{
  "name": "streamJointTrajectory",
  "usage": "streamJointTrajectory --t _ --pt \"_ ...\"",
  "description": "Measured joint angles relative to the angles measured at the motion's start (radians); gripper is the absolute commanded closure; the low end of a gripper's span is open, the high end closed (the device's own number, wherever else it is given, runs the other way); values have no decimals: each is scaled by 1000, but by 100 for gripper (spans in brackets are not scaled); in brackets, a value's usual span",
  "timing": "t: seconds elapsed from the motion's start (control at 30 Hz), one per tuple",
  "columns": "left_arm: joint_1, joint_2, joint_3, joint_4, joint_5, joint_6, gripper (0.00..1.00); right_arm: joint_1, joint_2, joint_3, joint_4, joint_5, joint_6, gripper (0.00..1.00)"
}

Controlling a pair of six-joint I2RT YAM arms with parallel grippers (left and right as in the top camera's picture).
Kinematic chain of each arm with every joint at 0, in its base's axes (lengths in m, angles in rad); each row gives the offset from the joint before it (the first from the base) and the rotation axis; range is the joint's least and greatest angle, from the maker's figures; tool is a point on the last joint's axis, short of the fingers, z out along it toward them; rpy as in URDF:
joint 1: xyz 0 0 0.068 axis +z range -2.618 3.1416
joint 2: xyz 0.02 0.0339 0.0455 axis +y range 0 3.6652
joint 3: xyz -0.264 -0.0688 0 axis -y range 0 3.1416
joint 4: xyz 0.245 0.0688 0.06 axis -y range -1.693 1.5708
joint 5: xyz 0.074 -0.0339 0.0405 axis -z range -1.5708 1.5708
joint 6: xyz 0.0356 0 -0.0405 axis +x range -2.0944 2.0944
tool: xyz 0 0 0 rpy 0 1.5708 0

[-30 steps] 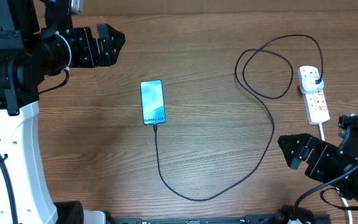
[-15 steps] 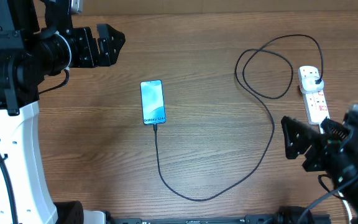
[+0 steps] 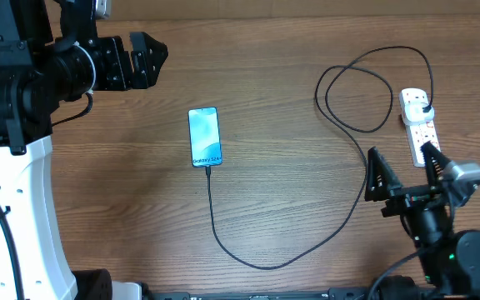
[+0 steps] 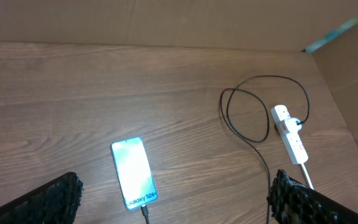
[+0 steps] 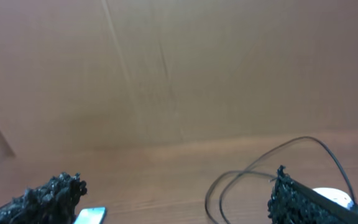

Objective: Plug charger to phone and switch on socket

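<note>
The phone [image 3: 205, 137] lies face up mid-table with its light-blue screen lit. The charger [image 3: 265, 265] is a thin black cable whose tip meets the phone's bottom edge. It loops across the wood to a black plug [image 3: 424, 107] seated in the white socket [image 3: 413, 117] at the right. My right gripper [image 3: 402, 164] is open just in front of the socket, one finger covering the strip's near end. My left gripper [image 3: 146, 57] is open at the far left, away from everything. The left wrist view shows the phone [image 4: 133, 173] and socket [image 4: 289, 132] beyond its open gripper [image 4: 176, 186].
The socket's thick white cord [image 3: 432, 171] runs toward the front edge under my right arm. The left arm's white base [image 3: 19, 217] fills the left side. A brown cardboard wall [image 5: 179, 68] stands behind the table, and a side wall [image 4: 353, 68] borders it past the socket.
My right arm has swung up from the front right corner, so its open gripper now points at the socket's near end. The left arm, phone and cable have not moved.
</note>
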Motion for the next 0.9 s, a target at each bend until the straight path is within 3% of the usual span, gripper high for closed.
streamJointTrajectory --t 0.43,0.9 --pt "0 0 0 0 0 0 0 43 -212 -401 388 108 0 0" --pt "0 0 0 0 0 0 0 43 -275 -528 414 122 3 0"
